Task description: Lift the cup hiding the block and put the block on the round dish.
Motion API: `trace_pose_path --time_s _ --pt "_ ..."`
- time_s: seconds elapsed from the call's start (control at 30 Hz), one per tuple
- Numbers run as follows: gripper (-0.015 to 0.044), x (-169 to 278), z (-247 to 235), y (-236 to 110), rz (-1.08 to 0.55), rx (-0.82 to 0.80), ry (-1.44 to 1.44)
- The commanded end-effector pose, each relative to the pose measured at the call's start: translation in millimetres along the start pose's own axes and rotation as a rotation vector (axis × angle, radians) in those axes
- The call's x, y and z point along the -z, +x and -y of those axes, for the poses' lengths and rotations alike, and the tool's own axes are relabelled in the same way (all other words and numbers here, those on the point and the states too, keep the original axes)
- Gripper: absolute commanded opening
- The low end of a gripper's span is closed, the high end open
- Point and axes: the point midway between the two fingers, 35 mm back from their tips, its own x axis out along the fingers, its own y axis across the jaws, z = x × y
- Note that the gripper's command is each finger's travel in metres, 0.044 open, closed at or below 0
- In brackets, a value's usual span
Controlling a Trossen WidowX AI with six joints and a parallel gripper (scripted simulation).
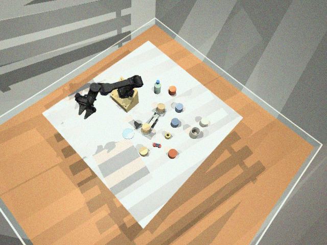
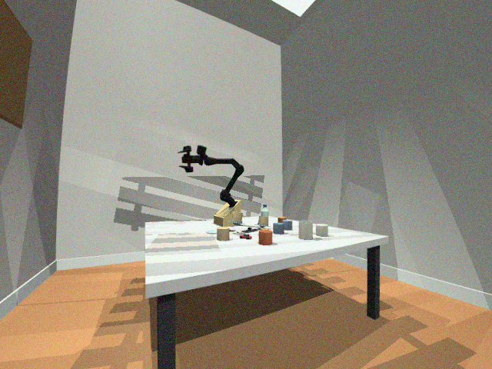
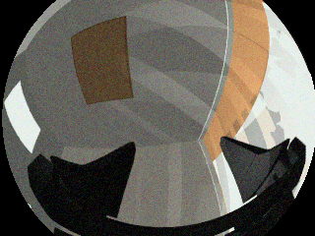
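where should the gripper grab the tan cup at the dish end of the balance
Grip the tan cup around its round side wall, coming straight down from above with the open gripper straddling it. It stands upright on the balance, with the dish close beside it, so a vertical approach looks safest and keeps clear of the other cup.

The worktop [image 1: 200, 137] is white, the floor [image 1: 39, 171] orange with darker shadow stripes. The arm [image 1: 116, 85] is black on a pale wooden base [image 1: 132, 101]. Both cups [image 1: 160, 107] on the balance are tan — the dish [image 1: 127, 133] is light blue. Two cylinders are blue [image 1: 179, 107], two are orange-red [image 1: 172, 153].
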Motion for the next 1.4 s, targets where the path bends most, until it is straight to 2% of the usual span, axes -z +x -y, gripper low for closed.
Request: trace_pose_path --time_s 0.0,0.73,1.13,1.37 --pt "0.0440 -6.8 9.4 1.9 -0.004 0.001 0.034" --pt "0.0440 -3.5 67.4 17.6 -0.095 0.073 0.170" --pt "0.0440 20.4 105.7 25.4 -0.179 0.165 0.199" --pt "0.0440 47.9 124.9 25.0 -0.289 0.218 0.215"
